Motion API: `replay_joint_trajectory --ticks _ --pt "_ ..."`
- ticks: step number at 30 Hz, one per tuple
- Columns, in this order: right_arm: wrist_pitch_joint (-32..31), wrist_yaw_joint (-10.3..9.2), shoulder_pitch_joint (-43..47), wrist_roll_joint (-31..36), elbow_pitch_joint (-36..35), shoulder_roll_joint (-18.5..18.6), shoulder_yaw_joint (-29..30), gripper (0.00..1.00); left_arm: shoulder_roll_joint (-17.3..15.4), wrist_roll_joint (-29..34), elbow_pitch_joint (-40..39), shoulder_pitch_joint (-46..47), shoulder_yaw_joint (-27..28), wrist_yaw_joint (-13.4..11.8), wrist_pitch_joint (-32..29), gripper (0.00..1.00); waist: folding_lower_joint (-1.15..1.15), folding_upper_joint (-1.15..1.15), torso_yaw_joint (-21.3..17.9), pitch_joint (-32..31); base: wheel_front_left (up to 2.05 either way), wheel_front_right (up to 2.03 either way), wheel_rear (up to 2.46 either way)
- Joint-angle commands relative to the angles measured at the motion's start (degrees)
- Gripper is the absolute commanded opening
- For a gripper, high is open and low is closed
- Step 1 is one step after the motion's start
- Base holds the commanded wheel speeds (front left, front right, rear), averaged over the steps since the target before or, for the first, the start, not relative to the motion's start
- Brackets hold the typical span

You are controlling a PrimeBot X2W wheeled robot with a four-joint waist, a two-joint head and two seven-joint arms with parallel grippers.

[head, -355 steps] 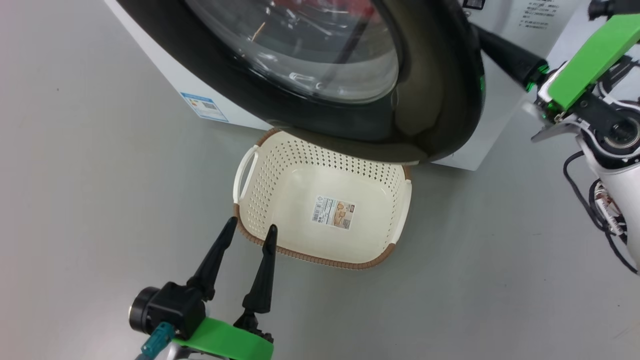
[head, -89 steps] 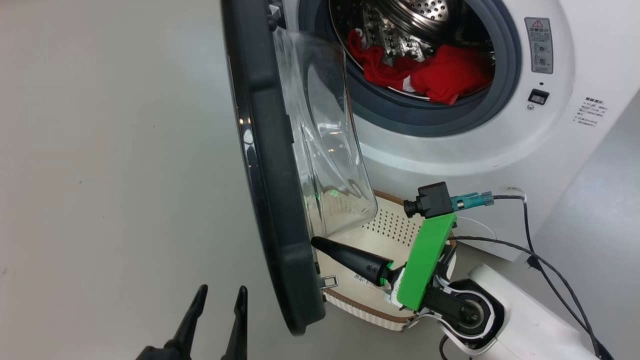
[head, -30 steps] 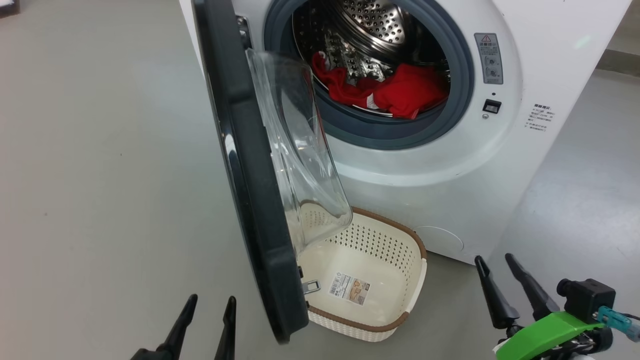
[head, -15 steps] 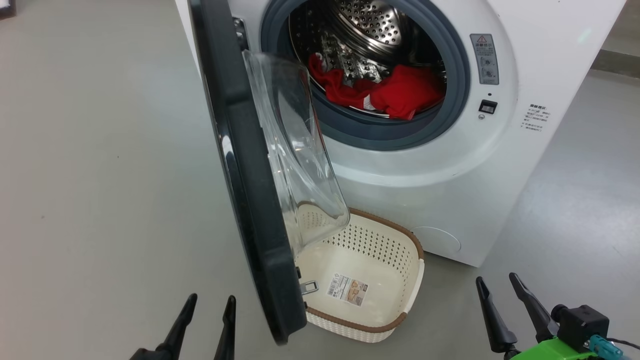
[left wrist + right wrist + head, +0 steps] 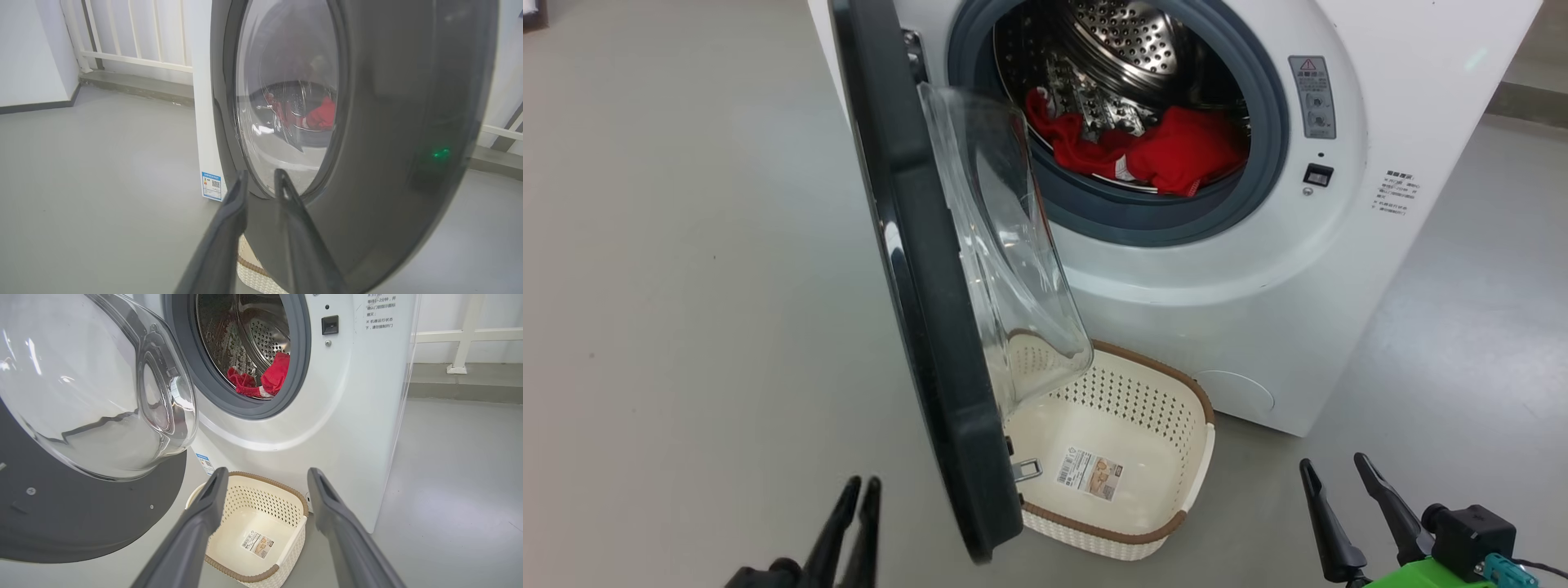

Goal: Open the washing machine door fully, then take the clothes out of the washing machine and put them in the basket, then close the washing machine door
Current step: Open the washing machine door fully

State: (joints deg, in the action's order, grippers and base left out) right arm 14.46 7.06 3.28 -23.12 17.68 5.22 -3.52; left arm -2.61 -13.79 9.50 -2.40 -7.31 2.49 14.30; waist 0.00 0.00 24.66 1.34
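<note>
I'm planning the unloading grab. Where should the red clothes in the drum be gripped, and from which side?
Pinch the raised right-hand hump of the clothes, which bulges nearest the drum's front lip. Come straight in from the front with the right gripper, probably: the washing machine door stands open on the left.

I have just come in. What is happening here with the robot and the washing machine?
The washing machine door stands open; the empty basket sits on the floor by its lower edge, before the washing machine. The red clothes lie in the drum. Neither gripper holds anything: the left gripper, fingers nearly together, is low by the door's outer side; the right gripper is open, right of the basket.
</note>
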Motion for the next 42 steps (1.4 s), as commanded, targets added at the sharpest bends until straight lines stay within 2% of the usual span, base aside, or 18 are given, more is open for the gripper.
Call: replay_joint_trajectory --ticks 1,6,12,16,17,22,27,31,42 --pt "0.53 0.43 -1.49 0.46 -1.47 0.45 -1.01 1.00 -0.27 -0.41 -2.15 1.74 2.30 0.09 0.70 0.00 0.00 0.00 0.02 -0.06 0.00 0.00 0.00" --pt "0.53 0.43 -1.36 0.40 -1.67 0.22 -1.22 1.00 -0.27 -1.10 -6.69 2.82 4.15 -0.01 0.70 0.00 0.00 0.00 0.05 -0.31 0.00 0.00 0.00" --pt "0.53 0.43 -1.49 0.30 -1.82 0.28 -1.33 1.00 -0.27 -1.91 -16.98 5.21 5.19 -0.45 0.70 0.00 0.00 0.00 -0.02 -0.11 0.00 0.00 0.00" --pt "0.53 0.43 -1.64 0.25 -1.86 0.33 -1.35 1.00 -0.27 -0.74 -25.26 6.57 2.76 -1.00 0.70 0.00 0.00 0.00 -0.11 -0.07 0.00 0.00 0.00" --pt "0.53 0.43 -1.64 0.25 -1.86 0.33 -1.35 1.00 -0.27 -0.74 -25.26 6.57 2.76 -1.00 0.70 0.00 0.00 0.00 -0.11 -0.07 0.00 0.00 0.00" --pt "0.53 0.43 -1.78 -0.09 -1.78 0.40 -1.61 1.00 -0.27 -0.81 -31.02 6.54 -4.02 -1.43 0.70 0.00 0.00 0.00 -0.24 0.09 0.00 0.00 0.00" --pt "0.53 0.43 -2.10 -0.30 -1.57 0.52 -1.79 1.00 -0.27 -1.08 -28.96 5.31 -11.91 0.08 0.70 0.00 0.00 0.00 -0.39 0.33 0.00 0.00 0.00" --pt "0.53 0.43 -2.47 -0.36 -1.21 0.55 -2.00 1.00 -0.27 -1.96 -24.12 4.44 -15.24 0.36 0.70 0.00 0.00 0.00 -0.61 0.69 0.00 0.00 0.00" --pt "0.53 0.43 -3.55 -0.40 -0.69 0.84 -2.12 1.00 -0.27 -5.19 -9.89 4.92 -16.88 0.18 0.70 0.00 0.00 0.00 -1.00 1.74 0.00 0.00 0.00"
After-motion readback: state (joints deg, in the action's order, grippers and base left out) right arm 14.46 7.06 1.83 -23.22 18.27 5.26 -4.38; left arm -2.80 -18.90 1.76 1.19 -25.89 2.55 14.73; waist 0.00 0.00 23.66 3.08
